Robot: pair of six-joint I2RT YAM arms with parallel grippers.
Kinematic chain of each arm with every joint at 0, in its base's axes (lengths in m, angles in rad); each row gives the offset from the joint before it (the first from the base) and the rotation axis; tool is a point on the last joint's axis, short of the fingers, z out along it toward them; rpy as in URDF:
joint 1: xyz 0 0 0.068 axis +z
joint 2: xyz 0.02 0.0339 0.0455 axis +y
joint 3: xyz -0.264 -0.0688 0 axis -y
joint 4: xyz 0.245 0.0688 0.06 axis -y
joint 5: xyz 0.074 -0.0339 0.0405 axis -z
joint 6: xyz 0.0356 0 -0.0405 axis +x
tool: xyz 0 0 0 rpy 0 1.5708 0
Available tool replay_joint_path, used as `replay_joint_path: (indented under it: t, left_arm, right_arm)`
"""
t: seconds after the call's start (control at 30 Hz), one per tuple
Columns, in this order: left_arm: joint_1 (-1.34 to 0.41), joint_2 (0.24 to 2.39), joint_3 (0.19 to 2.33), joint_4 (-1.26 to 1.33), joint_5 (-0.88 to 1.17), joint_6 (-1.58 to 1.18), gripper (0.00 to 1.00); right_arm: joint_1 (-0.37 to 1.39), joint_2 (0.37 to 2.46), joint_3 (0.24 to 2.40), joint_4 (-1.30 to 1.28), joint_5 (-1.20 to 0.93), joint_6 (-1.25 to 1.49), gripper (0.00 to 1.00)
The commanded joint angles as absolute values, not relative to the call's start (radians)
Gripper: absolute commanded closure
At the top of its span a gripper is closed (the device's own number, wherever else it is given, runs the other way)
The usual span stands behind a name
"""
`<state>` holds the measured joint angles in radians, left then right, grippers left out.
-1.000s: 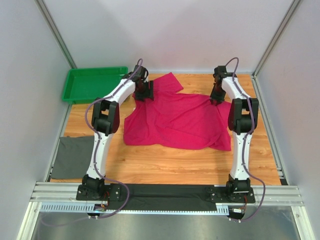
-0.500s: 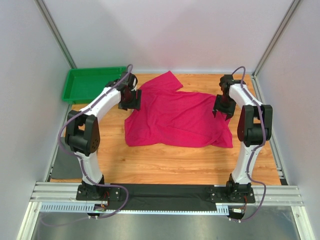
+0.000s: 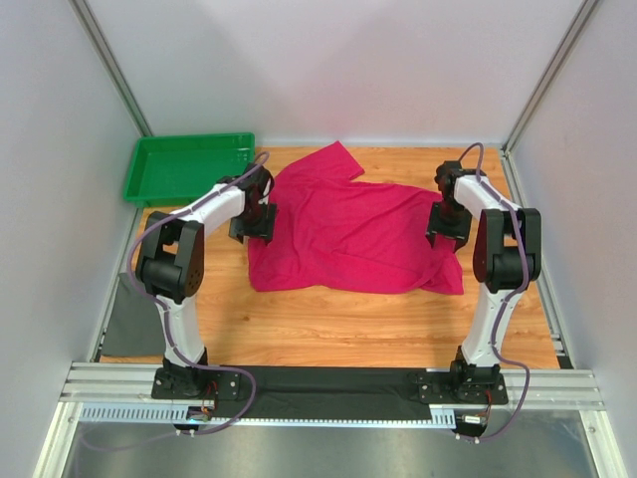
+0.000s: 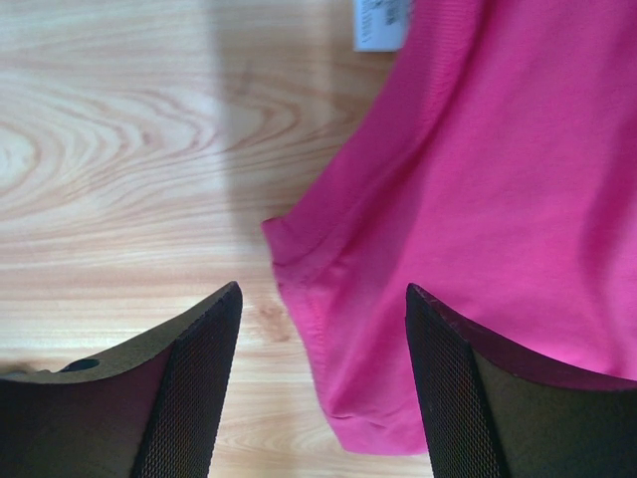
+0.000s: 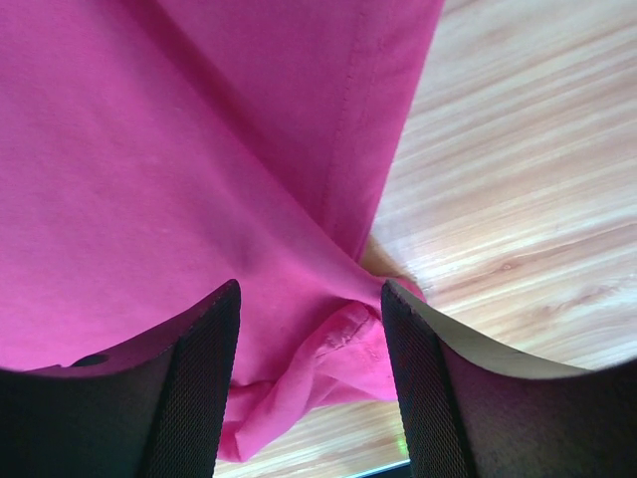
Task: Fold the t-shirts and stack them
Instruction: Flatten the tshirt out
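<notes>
The wooden counter carries 1 magenta t-shirt, which lies across its middle. The garment is opened out but not flat. 1 sleeve points toward the far edge and loose creases run through the body.

The green tray sits at the far left corner, apart from the garment. A grey cloth lies at the near left edge.

The left tool is positioned at the garment's left edge. Its fingers are spread and pinch nothing. In its wrist view a hemmed corner of fabric lies on the counter below the gap.

The right tool is positioned at the right edge. Its fingers are also spread and hold nothing. A bunched fold lies beneath them.

A white label shows at the fabric edge in the left wrist view.

Judged step: spreading and flattening, before the 1st fold; no fold is made.

Next move: each tool should descend onto its own edge and close on 1 layer only. Both should then draw outward together to remove the creases. The bunched right edge will likely need a careful pick to avoid taking doubled fabric.
</notes>
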<state>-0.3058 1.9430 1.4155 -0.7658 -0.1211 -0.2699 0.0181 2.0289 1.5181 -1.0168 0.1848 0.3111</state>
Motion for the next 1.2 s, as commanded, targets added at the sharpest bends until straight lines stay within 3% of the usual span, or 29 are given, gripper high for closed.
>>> replay_joint_path:
  t: [0.0, 0.2, 0.57, 0.67, 0.73, 0.8, 0.83, 0.9, 1.17]
  left_arm:
    - [-0.270, 1.864, 1.382, -0.743, -0.147, -0.245, 0.27]
    - [-0.198, 1.848, 1.333, -0.687, -0.026, -0.244, 0.35]
    - [-0.183, 1.991, 1.404, -0.637, 0.187, -0.268, 0.36]
    - [-0.184, 2.011, 1.404, -0.646, 0.187, -0.282, 0.48]
    - [-0.184, 2.010, 1.397, -0.647, 0.172, -0.285, 0.65]
    - [-0.183, 1.994, 1.402, -0.653, 0.160, -0.288, 0.77]
    - [-0.184, 1.985, 1.405, -0.655, 0.160, -0.291, 0.88]
    - [-0.183, 1.945, 1.411, -0.663, 0.158, -0.304, 1.00]
    - [-0.184, 1.685, 1.422, -0.660, 0.158, -0.345, 1.00]
  right_arm:
    - [0.018, 1.971, 1.496, -0.979, 0.245, 0.282, 0.39]
    - [0.011, 2.002, 1.460, -0.940, 0.221, 0.284, 0.44]
    - [0.009, 2.043, 1.456, -0.902, 0.201, 0.262, 0.49]
    - [0.009, 2.059, 1.457, -0.897, 0.204, 0.259, 0.52]
    - [0.009, 2.071, 1.462, -0.897, 0.206, 0.258, 0.58]
    - [0.009, 2.077, 1.479, -0.907, 0.199, 0.258, 0.80]
    - [0.009, 2.077, 1.486, -0.911, 0.192, 0.261, 0.87]
    - [0.009, 2.066, 1.497, -0.925, 0.189, 0.285, 0.97]
    - [0.009, 1.904, 1.585, -0.999, 0.186, 0.345, 1.00]
